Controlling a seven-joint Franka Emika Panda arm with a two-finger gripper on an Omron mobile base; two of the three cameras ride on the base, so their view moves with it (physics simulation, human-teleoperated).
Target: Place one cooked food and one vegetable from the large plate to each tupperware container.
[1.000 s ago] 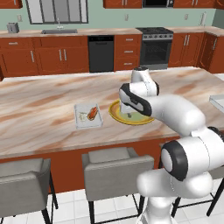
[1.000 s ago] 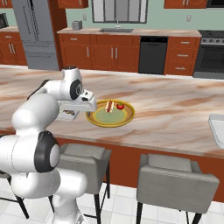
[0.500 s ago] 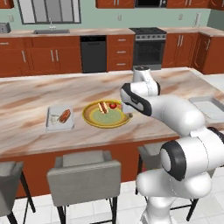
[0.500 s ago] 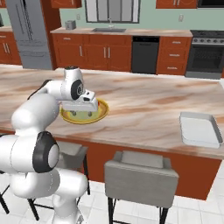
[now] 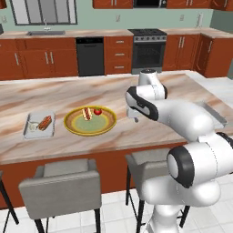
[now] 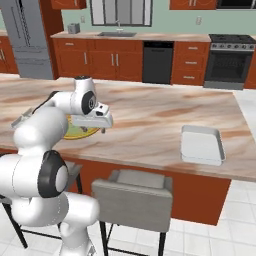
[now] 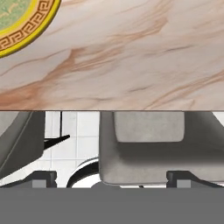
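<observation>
The large plate (image 5: 90, 126), yellow-rimmed, lies on the marble island and carries a hot dog (image 5: 86, 113) and a red tomato (image 5: 97, 111). One tupperware container (image 5: 28, 131) to its left holds a sausage (image 5: 44, 123) and a pale item (image 5: 34, 127). The other tupperware container (image 6: 201, 145) sits bare at the island's right end. My gripper (image 5: 132, 117) hangs open and holds nothing, just right of the plate above bare counter near the front edge. In the hand view the plate's rim (image 7: 22, 30) shows at top left and both fingertips (image 7: 43, 177) stand wide apart.
Grey stools (image 5: 61, 184) (image 6: 132, 192) stand along the island's (image 6: 150, 120) front edge, below the gripper. Cabinets, a dishwasher (image 5: 90, 57) and an oven (image 5: 148, 50) line the far wall. My own arm hides part of the plate (image 6: 82, 132) in the right base view.
The whole picture has shifted: the base has driven right along the island, so the plate and left tray sit further left. The gripper stays open and holds nothing.
</observation>
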